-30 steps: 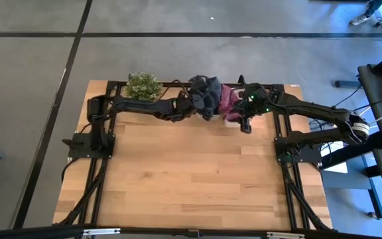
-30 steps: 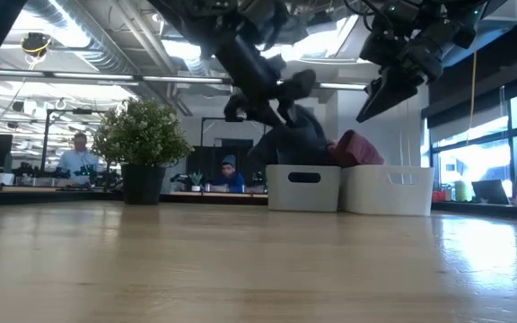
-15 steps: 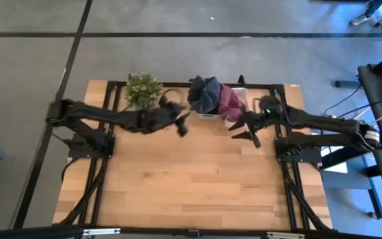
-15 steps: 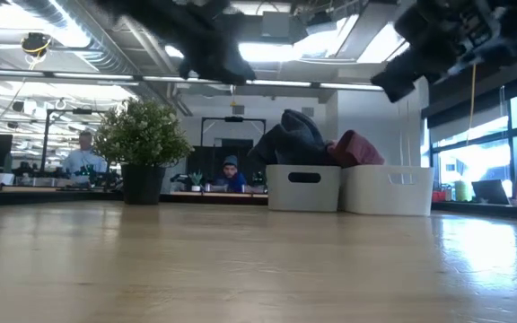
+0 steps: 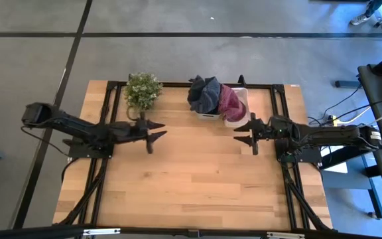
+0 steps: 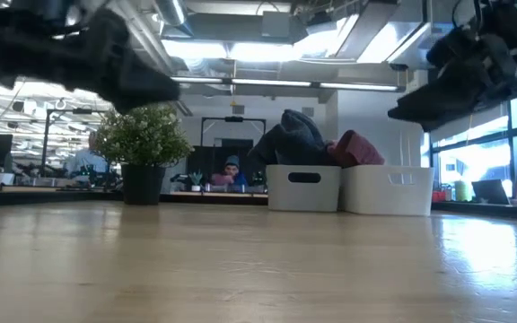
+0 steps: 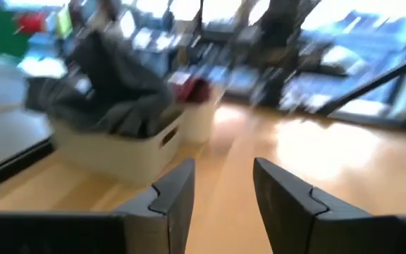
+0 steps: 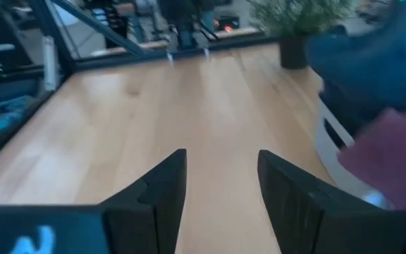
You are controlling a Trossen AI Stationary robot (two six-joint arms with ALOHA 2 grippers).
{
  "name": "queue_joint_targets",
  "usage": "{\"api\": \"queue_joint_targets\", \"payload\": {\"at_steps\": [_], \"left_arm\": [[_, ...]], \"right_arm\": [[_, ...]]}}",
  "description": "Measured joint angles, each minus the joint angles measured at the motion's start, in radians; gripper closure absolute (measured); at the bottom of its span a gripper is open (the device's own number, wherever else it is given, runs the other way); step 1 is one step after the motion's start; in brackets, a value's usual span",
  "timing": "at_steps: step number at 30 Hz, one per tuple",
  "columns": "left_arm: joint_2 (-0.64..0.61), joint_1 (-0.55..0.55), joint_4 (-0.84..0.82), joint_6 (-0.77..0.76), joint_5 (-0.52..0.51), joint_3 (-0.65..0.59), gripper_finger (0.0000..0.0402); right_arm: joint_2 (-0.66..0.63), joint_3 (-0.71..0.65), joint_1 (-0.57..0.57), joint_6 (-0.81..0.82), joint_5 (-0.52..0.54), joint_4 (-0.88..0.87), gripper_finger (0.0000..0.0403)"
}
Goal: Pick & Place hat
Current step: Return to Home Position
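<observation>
A dark grey-blue hat (image 5: 204,93) lies heaped in a white bin (image 6: 303,187) at the table's far edge. A maroon hat (image 5: 231,102) sits in a second white bin (image 6: 389,190) beside it on the right. My left gripper (image 5: 154,133) is open and empty, above the table to the left of the bins and nearer than them. My right gripper (image 5: 246,133) is open and empty too, just near of the maroon hat's bin. In the left wrist view the dark hat (image 7: 111,92) shows ahead; in the right wrist view both hats (image 8: 372,70) show to one side.
A potted plant (image 5: 142,89) stands at the far edge, left of the bins and close behind my left gripper. Bare wooden tabletop (image 5: 191,179) spreads over the middle and near half. Black frame rails (image 5: 280,119) run along the table's sides. People sit in the room beyond (image 6: 232,175).
Both arms have drawn back from the bins. My left gripper left the dark hat and swung toward the table's left and near side. My right gripper pulled away from the maroon hat toward the near right. Both hats stayed in their bins.
</observation>
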Motion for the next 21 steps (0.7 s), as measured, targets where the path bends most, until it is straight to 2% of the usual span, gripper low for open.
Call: {"api": "queue_joint_targets", "payload": {"at_steps": [3,5,7,13,21], "left_arm": [[-0.078,0.003,0.169,0.007,0.067,-0.108,0.026],[-0.13,0.012,0.178,0.006,0.094,-0.155,0.026],[-0.179,0.024,0.087,-0.012,0.096,-0.154,0.026],[-0.318,0.065,-0.055,-0.02,0.081,-0.155,0.026],[-0.64,0.082,-0.334,-0.028,0.128,-0.155,0.026]], "right_arm": [[-0.026,-0.028,0.016,0.024,0.049,0.002,0.0227],[-0.043,-0.041,0.024,0.032,0.056,0.002,0.0227],[-0.058,-0.045,0.032,0.037,0.056,0.006,0.0227],[-0.106,-0.046,0.055,0.025,0.064,0.006,0.0227],[-0.186,-0.046,0.057,0.023,0.089,-0.098,0.0227]]}}
